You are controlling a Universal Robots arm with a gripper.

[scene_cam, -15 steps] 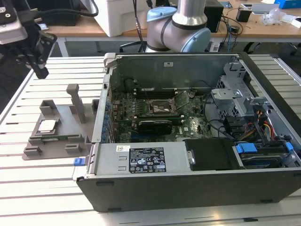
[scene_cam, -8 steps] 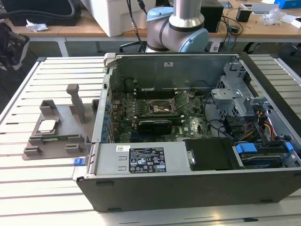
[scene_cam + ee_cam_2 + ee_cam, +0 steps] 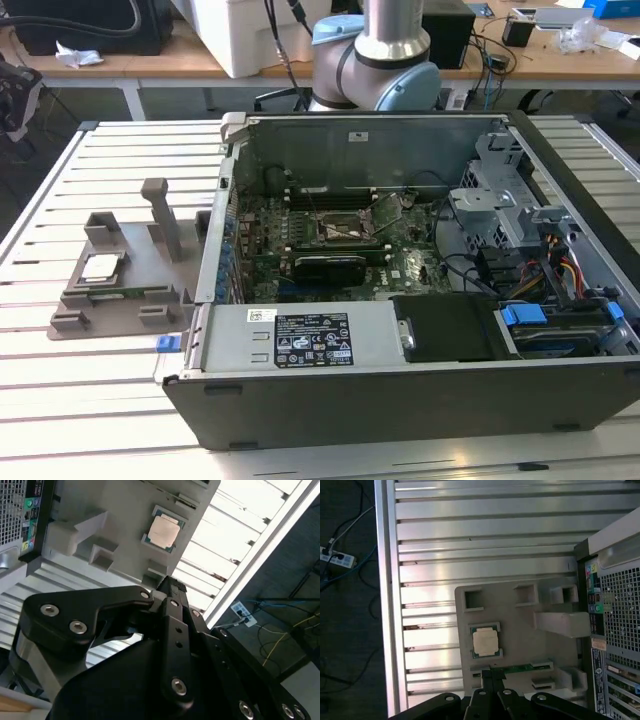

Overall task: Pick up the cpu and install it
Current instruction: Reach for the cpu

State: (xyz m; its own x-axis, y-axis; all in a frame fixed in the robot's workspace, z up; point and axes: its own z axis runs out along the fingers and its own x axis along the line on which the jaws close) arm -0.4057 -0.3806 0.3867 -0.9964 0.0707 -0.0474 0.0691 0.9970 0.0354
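Closest to the lens, the gripper (image 3: 493, 669) was seen with its jaws drawn together on nothing, pointed down and held apart from the cpu (image 3: 485, 642), which lay flat in a pocket of the grey fixture (image 3: 520, 625) on the slatted desk (image 3: 470, 530), beside the open computer case (image 3: 400, 390). The pick was judged not yet begun; opened jaws and a square descent over the chip would be called for.

- The cpu (image 3: 101, 266) lies in a grey holder (image 3: 137, 272) at the frame's left.
- An open computer case (image 3: 400, 400) fills centre and right.
- 1 robot arm (image 3: 385, 50) stands top centre.
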